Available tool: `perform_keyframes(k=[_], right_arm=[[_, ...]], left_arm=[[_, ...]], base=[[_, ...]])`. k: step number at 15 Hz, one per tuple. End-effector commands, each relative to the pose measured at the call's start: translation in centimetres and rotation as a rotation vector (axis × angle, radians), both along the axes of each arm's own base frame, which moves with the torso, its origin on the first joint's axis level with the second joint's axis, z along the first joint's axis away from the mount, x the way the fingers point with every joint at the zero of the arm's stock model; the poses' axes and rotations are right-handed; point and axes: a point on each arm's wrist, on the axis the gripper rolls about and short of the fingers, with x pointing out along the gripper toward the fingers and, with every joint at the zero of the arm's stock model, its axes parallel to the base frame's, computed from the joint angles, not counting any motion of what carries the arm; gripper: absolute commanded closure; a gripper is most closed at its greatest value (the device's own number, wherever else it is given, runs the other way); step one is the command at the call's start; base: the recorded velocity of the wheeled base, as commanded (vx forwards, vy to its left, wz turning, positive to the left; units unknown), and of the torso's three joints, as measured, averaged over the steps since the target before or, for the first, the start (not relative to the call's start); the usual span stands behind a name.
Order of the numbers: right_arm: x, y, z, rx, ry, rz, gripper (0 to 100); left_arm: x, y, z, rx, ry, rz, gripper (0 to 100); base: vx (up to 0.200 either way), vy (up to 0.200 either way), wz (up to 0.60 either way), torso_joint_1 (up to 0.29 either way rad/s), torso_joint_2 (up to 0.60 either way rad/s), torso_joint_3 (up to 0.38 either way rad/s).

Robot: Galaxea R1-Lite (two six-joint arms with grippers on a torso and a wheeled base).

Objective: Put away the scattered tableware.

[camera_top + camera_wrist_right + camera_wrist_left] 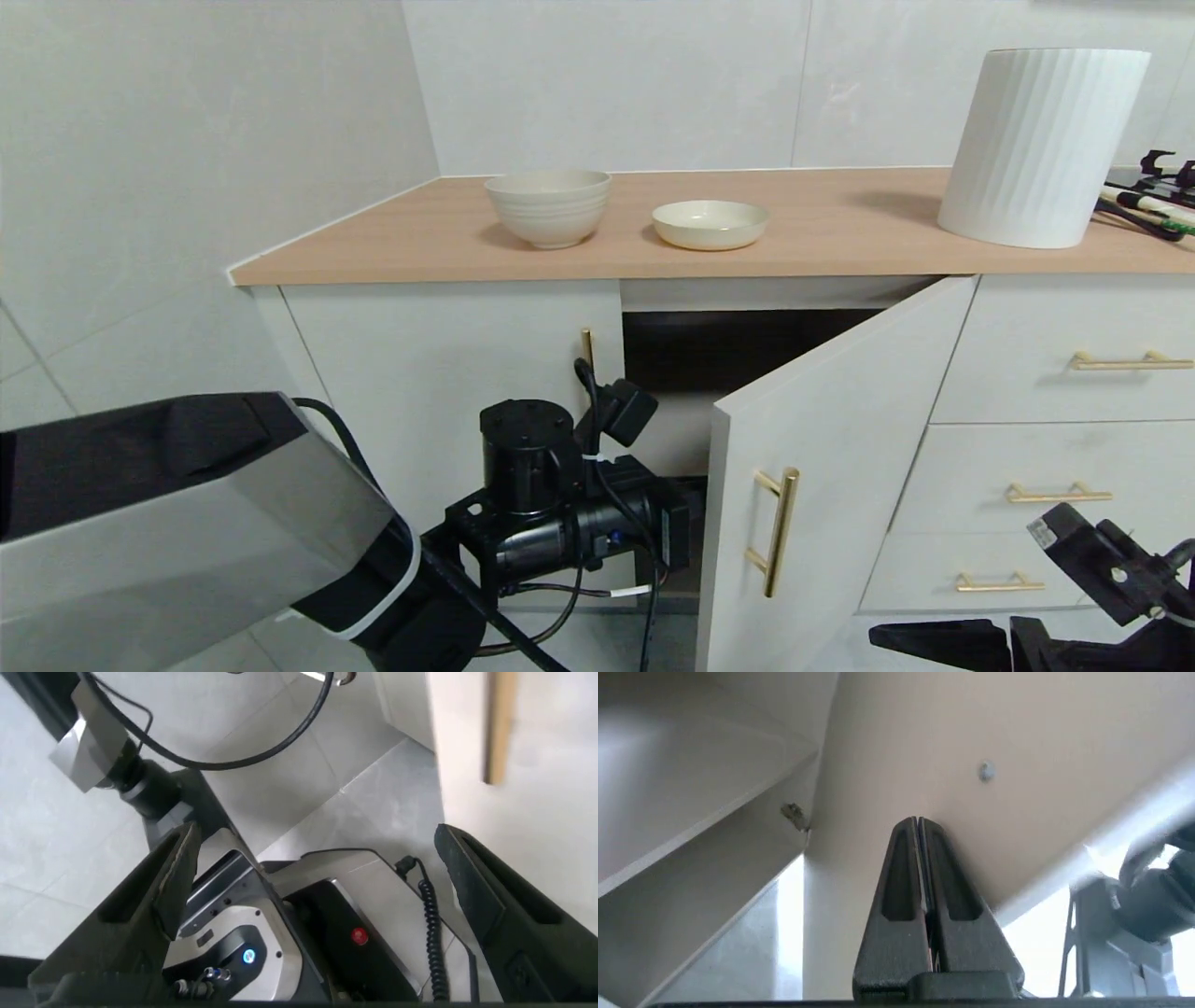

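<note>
Bowl (pixel 548 207) and dish (pixel 710 224) sat on counter (pixel 840 238), well above both grippers. Left gripper (pixel 918 826) clenched, empty, inside cabinet (pixel 747 347) beneath them, likely nearer. Right gripper (pixel 313 859) released, low.

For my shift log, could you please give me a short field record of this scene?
bowl: upright on counter, left of dish
dish: on counter, apart from bowl
white ribbed vase: on counter, right end
cabinet door: open
left gripper: shut, empty, at cabinet opening
right gripper: open, empty, low by drawers
</note>
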Motion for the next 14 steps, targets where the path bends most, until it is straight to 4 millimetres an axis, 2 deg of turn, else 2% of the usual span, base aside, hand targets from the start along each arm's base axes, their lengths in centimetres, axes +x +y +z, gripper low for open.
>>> perform_keyframes(k=[1, 3, 7, 12, 14], right_arm=[[0.0, 0.0, -0.1, -0.002, 0.003, 0.001, 0], [0.0, 0.0, -0.1, -0.001, 0.002, 0.003, 0], [-0.2, 0.2, -0.2, -0.007, 0.009, 0.024, 0], [-0.3, 0.2, -0.2, -0.006, 0.009, 0.027, 0], [-0.5, 0.4, -0.2, -0.004, 0.005, 0.043, 0]], left_arm=[[0.2, -0.5, 0.5, -0.007, -0.007, -0.006, 100], [0.5, -0.8, 0.8, 0.0, 0.0, -0.006, 100], [1.1, -1.5, 1.3, 0.001, -0.004, 0.007, 100], [2.2, -2.5, 1.0, 0.01, 0.007, 0.007, 100], [2.0, -3.0, 0.9, 0.012, 0.009, -0.005, 100]], base=[[0.0, 0.0, 0.0, 0.0, 0.0, 0.0], [0.0, 0.0, 0.0, 0.0, 0.0, 0.0], [-0.2, 0.0, 0.0, 0.006, 0.01, -0.002], [0.0, 0.0, 0.0, 0.0, 0.0, 0.0], [0.0, 0.0, 0.0, 0.0, 0.0, 0.0]])
